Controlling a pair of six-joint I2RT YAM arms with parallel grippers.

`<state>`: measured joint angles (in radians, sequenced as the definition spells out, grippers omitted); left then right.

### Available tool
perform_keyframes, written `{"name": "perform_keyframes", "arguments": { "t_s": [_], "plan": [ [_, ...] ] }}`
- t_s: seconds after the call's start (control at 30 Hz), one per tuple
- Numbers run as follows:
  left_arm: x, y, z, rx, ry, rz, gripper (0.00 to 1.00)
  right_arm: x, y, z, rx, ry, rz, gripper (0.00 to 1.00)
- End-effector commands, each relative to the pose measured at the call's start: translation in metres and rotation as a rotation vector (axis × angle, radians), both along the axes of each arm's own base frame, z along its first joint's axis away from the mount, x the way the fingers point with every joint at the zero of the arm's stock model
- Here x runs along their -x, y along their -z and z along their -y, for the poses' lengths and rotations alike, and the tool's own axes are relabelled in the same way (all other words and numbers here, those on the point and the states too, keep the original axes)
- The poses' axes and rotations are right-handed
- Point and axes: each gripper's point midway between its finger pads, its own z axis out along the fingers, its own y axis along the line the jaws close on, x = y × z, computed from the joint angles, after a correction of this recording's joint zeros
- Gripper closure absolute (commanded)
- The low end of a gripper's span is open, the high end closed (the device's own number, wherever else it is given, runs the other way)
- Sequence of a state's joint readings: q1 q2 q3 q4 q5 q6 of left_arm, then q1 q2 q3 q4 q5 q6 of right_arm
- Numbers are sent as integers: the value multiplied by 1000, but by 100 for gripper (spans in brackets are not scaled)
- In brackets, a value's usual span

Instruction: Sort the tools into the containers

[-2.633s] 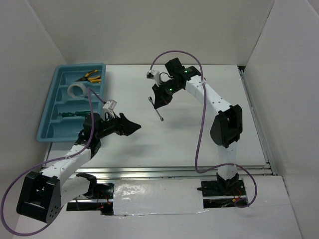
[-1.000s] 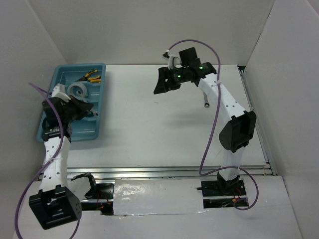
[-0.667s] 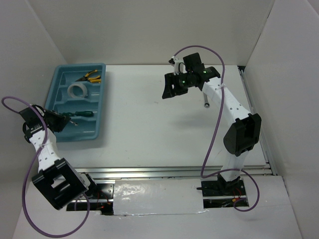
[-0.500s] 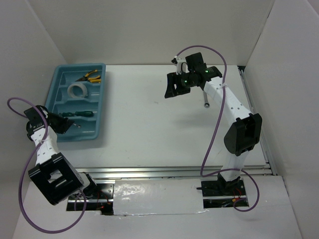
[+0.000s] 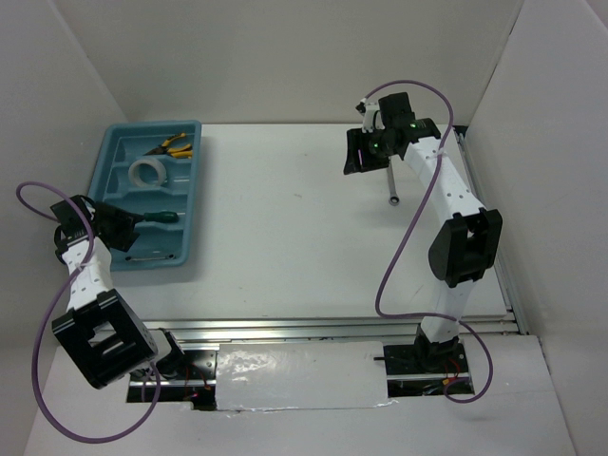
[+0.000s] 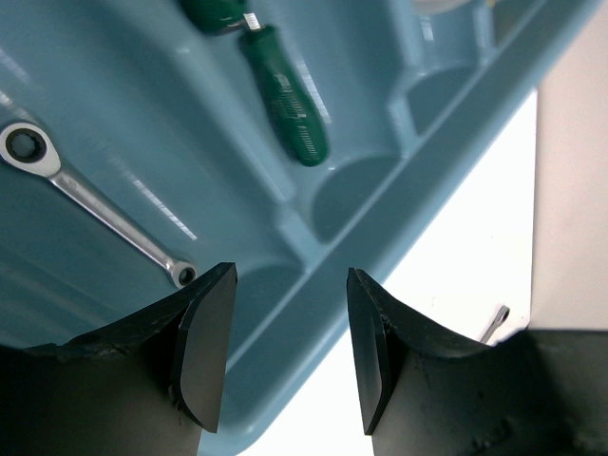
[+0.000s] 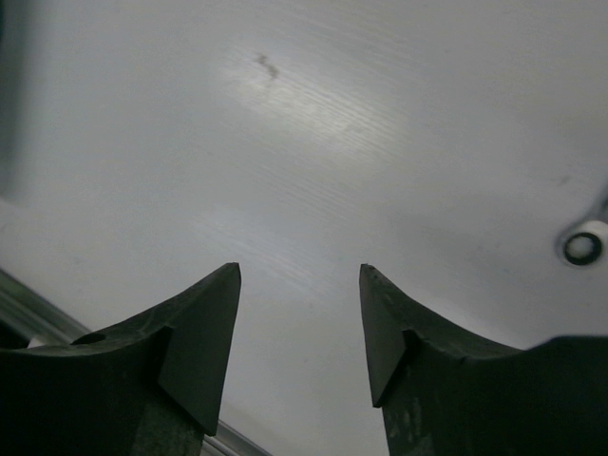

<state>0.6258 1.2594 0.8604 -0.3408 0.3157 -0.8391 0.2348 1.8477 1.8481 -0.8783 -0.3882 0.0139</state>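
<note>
Left gripper (image 6: 285,351), half open and empty, hangs over the light blue plastic tray (image 6: 427,161) holding one slim silver wrench (image 6: 95,204). Right gripper (image 7: 299,332) (parted, nothing held) hovers near the second wrench (image 5: 391,188), likely its target.

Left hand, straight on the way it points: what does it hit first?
Likely the side rim of the blue tray, centred ahead of the open left hand in the wrist view. The wrench inside lies left of that line. Depth is unclear.
</note>
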Motion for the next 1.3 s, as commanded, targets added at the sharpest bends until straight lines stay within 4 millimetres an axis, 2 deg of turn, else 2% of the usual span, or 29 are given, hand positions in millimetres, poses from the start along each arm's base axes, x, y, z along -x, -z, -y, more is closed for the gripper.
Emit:
{"name": "perform_keyframes", "arguments": {
  "t_s": [0.0,0.03,0.07,0.1,0.13,0.17,0.2,0.23,0.27,0.3,0.43,0.5,0.73,0.93,1.07,1.13,1.17,1.2,1.23,1.27],
  "plan": [
    [-14,-57,12,-109,100,148,38,-28,19,42,180,88,14,40],
    [-17,-69,15,-140,122,178,38,-34,27,52,222,108,2,43],
    [-20,-82,20,-180,144,214,37,-45,48,75,291,146,-28,50],
    [-21,-95,34,-241,196,252,38,-56,49,85,315,167,-18,54],
    [-24,-109,42,-290,229,290,38,-64,74,106,360,195,-70,58],
    [-24,-116,48,-345,260,306,38,-69,82,114,373,204,-86,59],
    [-26,-131,65,-402,297,355,38,-81,79,122,382,224,-69,59],
    [-25,-134,72,-430,313,366,38,-84,85,128,398,233,-92,59],
    [-23,-144,78,-472,324,394,38,-96,98,136,415,246,-107,58],
    [-23,-146,94,-487,363,410,38,-96,108,140,430,248,-135,58],
    [-21,-155,110,-551,385,436,38,-99,151,158,517,277,-199,52],
    [-20,-157,115,-564,399,442,37,-98,161,164,527,290,-210,51],
    [-25,-156,124,-522,425,437,37,-100,184,174,534,287,-252,47],
    [-27,-154,123,-520,424,424,37,-89,209,174,567,224,-318,56],
    [-28,-153,126,-508,434,416,37,-82,221,175,558,202,-355,66],
    [-28,-155,127,-506,443,418,38,-80,221,169,535,165,-365,81],
    [-28,-155,128,-507,454,422,38,-75,218,166,532,136,-373,95],
    [-28,-156,129,-512,463,428,38,-74,215,163,533,133,-367,100],
    [-27,-155,130,-515,470,433,38,-64,219,162,564,113,-380,100],
    [-27,-156,134,-511,489,449,39,-73,199,159,573,91,-296,100]
  ]
}}
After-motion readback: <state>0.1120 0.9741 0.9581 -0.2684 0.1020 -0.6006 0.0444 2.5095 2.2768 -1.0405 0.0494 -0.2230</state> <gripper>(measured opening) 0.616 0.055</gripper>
